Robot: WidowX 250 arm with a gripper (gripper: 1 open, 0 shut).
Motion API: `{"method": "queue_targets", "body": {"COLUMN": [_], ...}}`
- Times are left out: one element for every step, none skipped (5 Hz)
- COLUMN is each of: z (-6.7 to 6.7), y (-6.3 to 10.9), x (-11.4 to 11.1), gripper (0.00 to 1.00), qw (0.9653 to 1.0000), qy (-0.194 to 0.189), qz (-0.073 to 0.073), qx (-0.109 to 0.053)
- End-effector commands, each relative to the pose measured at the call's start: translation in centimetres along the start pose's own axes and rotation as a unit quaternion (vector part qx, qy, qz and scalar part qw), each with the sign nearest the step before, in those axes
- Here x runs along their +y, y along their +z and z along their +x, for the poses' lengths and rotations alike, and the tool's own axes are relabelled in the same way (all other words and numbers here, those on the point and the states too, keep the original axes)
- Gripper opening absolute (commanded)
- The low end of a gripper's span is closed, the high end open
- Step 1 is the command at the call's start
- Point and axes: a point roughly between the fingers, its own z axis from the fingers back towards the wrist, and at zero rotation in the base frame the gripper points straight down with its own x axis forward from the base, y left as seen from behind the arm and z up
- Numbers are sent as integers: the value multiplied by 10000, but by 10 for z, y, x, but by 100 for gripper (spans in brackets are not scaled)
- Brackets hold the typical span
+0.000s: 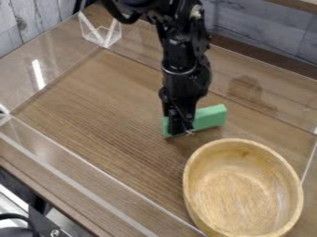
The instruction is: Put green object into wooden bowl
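The green object (206, 117) is a small mint-green block, tilted, just behind the far rim of the wooden bowl (243, 189). My gripper (181, 118) comes down from the black arm onto the block's left end and is shut on it. Part of the block is hidden behind the fingers. Whether the block rests on the table or hangs slightly above it I cannot tell. The bowl is wide, shallow, light tan, with nothing in it, at the front right.
Clear acrylic walls (50, 139) fence the wooden table (99, 102) along the front and left. A clear plastic piece (102, 32) stands at the back left. Grey planks form the backdrop.
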Motion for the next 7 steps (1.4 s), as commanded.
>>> {"method": "queue_targets", "body": {"z": [3,2,-4,-9,-13,-15,-18], "y": [6,5,11,14,6,0,-6], "x": [5,6,10,12,7,3,1], "gripper": [0,0,0,0,0,0,0], "qw": [9999,9999,9998,9996,9997,9998,9997], "qy": [-35,-43,135,236,176,126,102], "qz": [110,95,95,75,46,17,-16], "qx": [-121,-125,-114,-113,-146,-181,-208]}}
